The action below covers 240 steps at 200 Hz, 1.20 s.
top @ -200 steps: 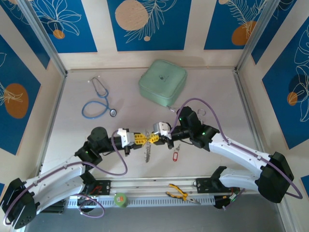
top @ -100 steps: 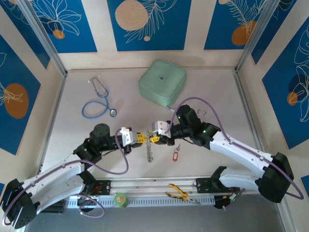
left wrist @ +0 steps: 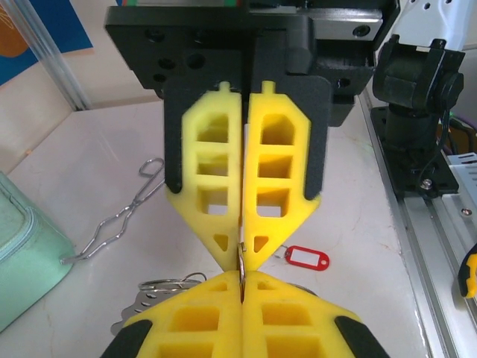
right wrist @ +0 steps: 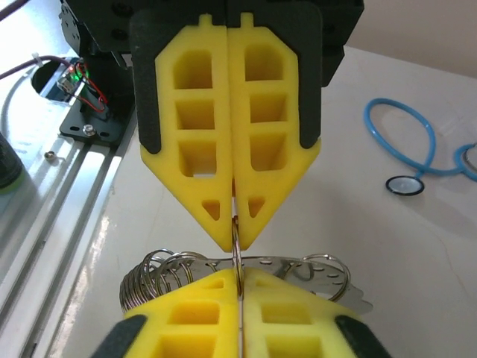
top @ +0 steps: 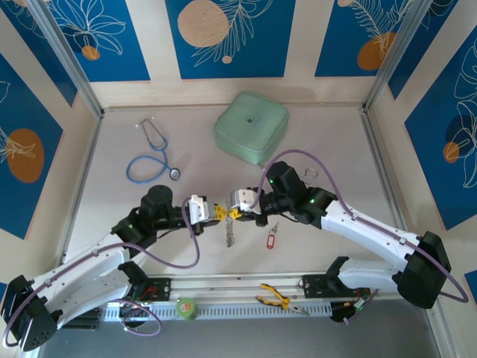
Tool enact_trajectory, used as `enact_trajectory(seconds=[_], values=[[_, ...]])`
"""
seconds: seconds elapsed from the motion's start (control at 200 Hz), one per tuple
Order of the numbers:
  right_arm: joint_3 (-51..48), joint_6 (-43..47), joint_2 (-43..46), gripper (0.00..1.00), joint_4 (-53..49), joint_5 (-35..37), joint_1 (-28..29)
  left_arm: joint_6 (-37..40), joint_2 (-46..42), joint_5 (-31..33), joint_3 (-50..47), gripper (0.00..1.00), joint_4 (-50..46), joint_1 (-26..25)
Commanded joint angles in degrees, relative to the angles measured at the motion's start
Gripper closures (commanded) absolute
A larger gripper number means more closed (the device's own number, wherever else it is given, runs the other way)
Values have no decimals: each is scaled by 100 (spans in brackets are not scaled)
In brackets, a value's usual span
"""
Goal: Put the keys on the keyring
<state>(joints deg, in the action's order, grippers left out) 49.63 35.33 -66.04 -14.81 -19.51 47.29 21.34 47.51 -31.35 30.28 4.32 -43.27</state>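
Left side first: my left gripper [left wrist: 240, 252] is clenched hard, yellow pads flush together, tips pinching a thin strand of wire. That wire belongs to the large thin silvery wire keyring [top: 229, 231], held up between my two arms near the front middle of the pale table [top: 335, 149], with its string of small metal pieces dangling below the pinch point. My right gripper [right wrist: 235, 237] is also squeezed tight on the same wire, its tips almost touching my left tips, nose to nose.

Just right of the ring, apart from it, the small key with the red oblong plastic tag [top: 271, 241] lies flat on the table, not threaded. I can't pick out the dark-headed bunch of keys.

Handling guess: the ring is light, stiff but springy, and slick. It will likely twist or slide in foam pads, so I should grip the bare wire close to the opening, not the loose pieces, which swing. The red-tag key is tiny and flat, so it's best pinched by the plastic tag, which is thicker and less slippery than the blade.
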Motion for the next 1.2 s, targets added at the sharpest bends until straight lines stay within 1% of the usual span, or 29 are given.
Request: enact_trajectory(seconds=[0.0, 0.18, 0.22, 0.255, 0.325, 0.405, 0.535, 0.655, 0.81, 0.85, 0.88, 0.925, 1.01, 1.07, 1.075, 1.12, 1.14, 1.195], values=[[170, -35, -67, 99, 52, -202, 35, 93, 17, -125, 241, 100, 43, -32], [120, -221, -72, 100, 234, -382, 9, -54, -80, -17, 168, 100, 200, -25], [118, -269, -83, 94, 254, -430, -1, -82, -102, -19, 133, 100, 267, -24], [119, -279, -98, 93, 268, -472, 0, -103, -127, -20, 111, 100, 310, -24], [120, -290, -119, 93, 285, -506, -9, -149, -132, -29, 101, 100, 333, -24], [120, -286, -129, 96, 289, -527, -16, -173, -140, -51, 100, 100, 322, -26], [105, -323, -122, 96, 329, -558, -43, -195, -145, -90, 91, 100, 368, -24], [77, -382, -102, 89, 368, -613, -75, -207, -134, -120, 75, 100, 385, -30], [66, -413, -101, 87, 347, -702, -129, -210, -127, -117, 74, 100, 392, -24], [65, -409, -107, 88, 327, -725, -133, -207, -128, -124, 69, 100, 394, -31], [65, -406, -106, 92, 329, -739, -141, -202, -119, -133, 66, 100, 403, -24], [65, -413, -102, 100, 321, -764, -149, -222, -121, -130, 72, 100, 415, -28], [61, -427, -89, 100, 310, -841, -197, -231, -130, -110, 62, 100, 438, -24], [35, -477, -56, 100, 340, -907, -248, -245, -166, 38, 40, 100, 444, -25], [32, -480, -53, 100, 339, -911, -251, -254, -169, 53, 35, 99, 446, -24], [-9, -531, -9, 100, 409, -972, -303, -302, -226, 232, -25, 81, 467, -24], [-27, -561, 16, 100, 443, -999, -327, -331, -261, 306, -67, 75, 491, -23], [-74, -629, 83, 100, 532, -1090, -388, -366, -409, 440, -245, 71, 615, -24]])
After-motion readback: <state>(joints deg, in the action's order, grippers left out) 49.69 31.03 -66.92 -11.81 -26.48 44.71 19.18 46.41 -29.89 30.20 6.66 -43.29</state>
